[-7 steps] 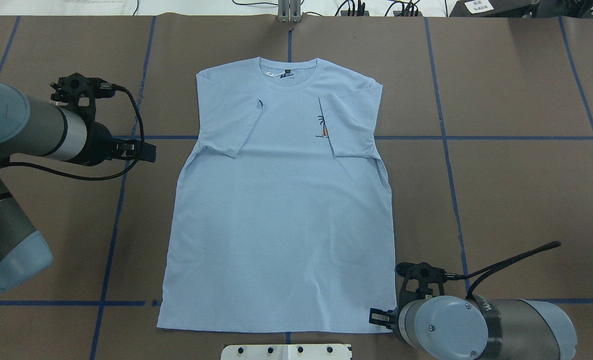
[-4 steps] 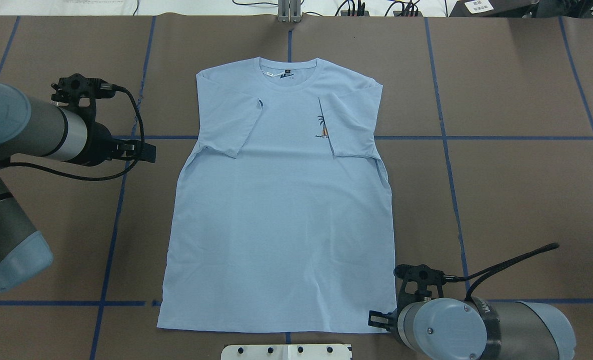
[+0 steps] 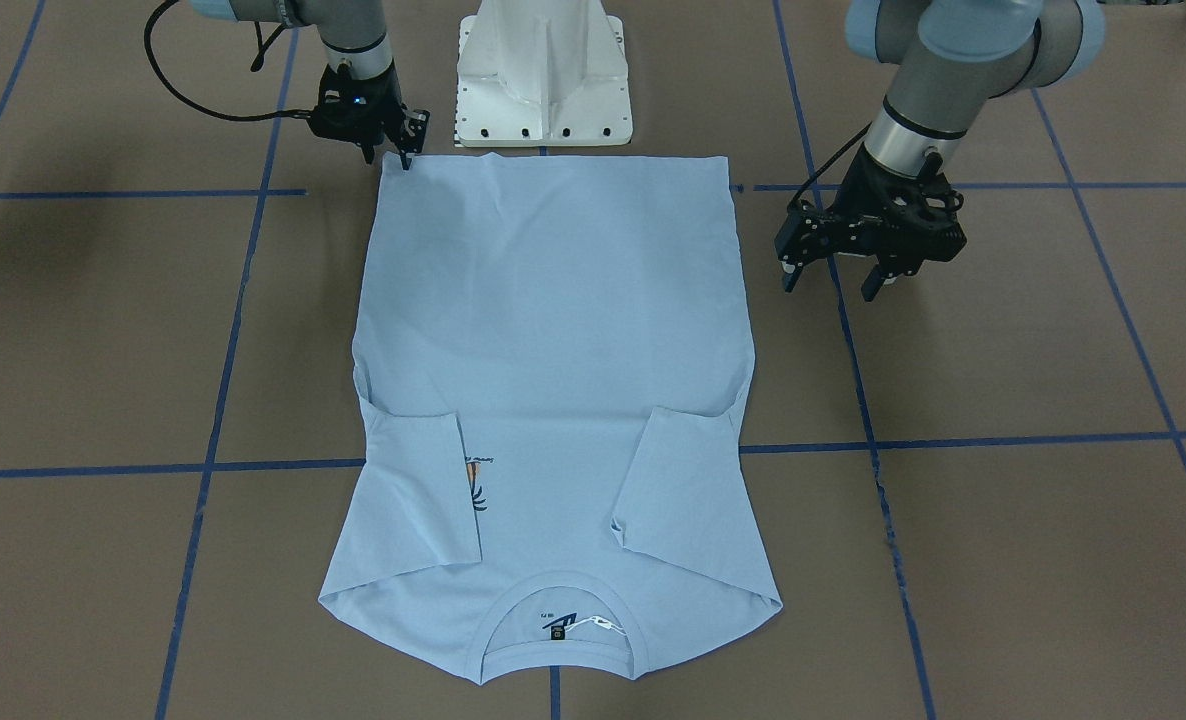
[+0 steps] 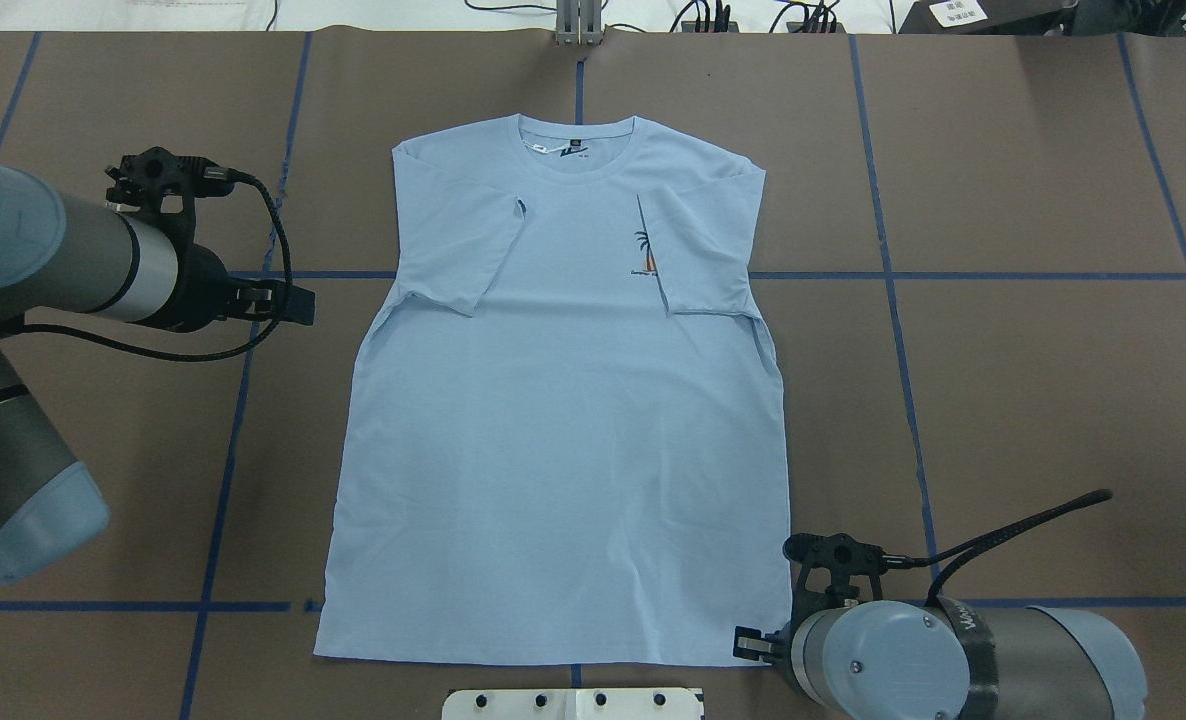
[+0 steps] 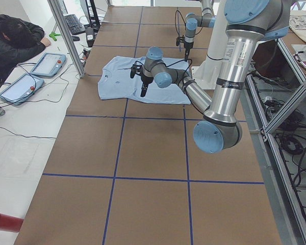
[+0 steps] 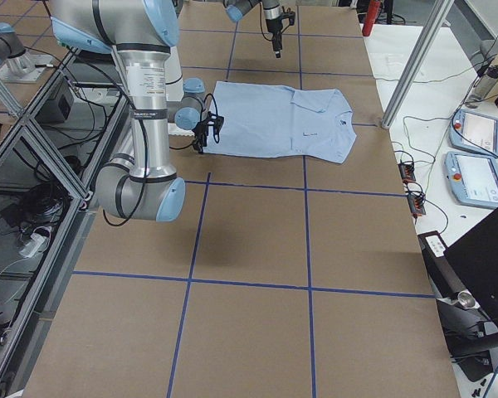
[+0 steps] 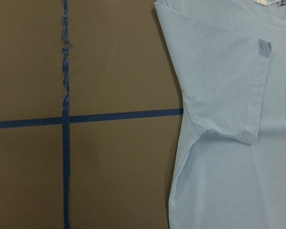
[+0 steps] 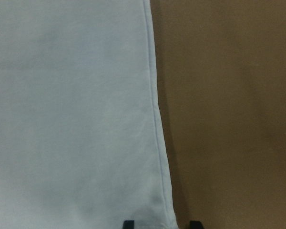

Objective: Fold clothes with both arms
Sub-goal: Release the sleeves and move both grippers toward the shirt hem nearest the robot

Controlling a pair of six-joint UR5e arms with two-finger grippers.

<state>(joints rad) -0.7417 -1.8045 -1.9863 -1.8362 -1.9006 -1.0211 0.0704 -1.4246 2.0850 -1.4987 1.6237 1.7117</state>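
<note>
Nearest, at the near right hem corner of the light blue T-shirt [image 4: 563, 420], flat on the brown desk [image 4: 1033, 400]: right gripper [image 3: 389, 155], parted, straddling the edge. Farther, near its left side, apart from the cloth: left gripper [image 3: 828, 292], parted, empty.

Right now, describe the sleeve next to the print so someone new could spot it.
On the brown table with blue tape lines, the light blue T-shirt lies flat, collar away from the robot. Both short sleeves are folded in over the chest. The wanted sleeve is on the robot's right: its inner edge meets the small palm print, while the other sleeve lies on plain fabric.
</note>
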